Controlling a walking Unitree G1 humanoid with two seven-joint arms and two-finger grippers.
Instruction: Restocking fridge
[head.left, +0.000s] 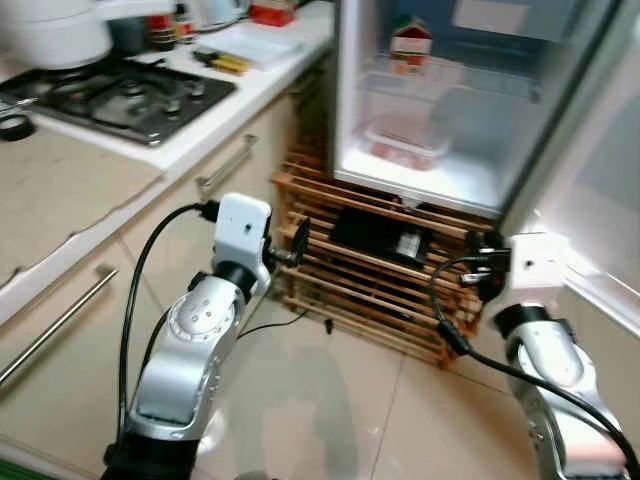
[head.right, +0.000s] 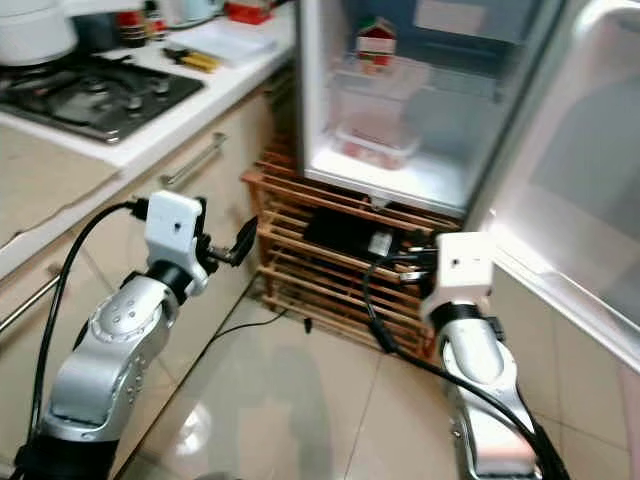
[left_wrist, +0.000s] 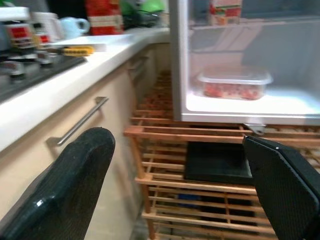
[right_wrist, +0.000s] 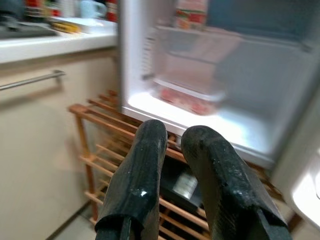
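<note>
White fridge (head.left: 440, 180) standing open on a wooden rack (head.left: 370, 290), both grippers empty.
Left gripper (left_wrist: 180, 175) spread apart, right gripper (right_wrist: 172, 150) nearly together, raised for loading; food box (head.left: 405, 143) at 12 o'clock.

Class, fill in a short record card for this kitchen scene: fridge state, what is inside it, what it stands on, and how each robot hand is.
Fridge: door open, interior lit
Upper shelf: red-and-white carton
Bottom shelf: clear lidded container with reddish contents
Under the fridge: wooden slatted rack holding a black box
Beside the fridge: white counter with a gas hob
Left hand: open, empty, raised toward the rack
Right hand: shut, empty, pointing at the open fridge
</note>
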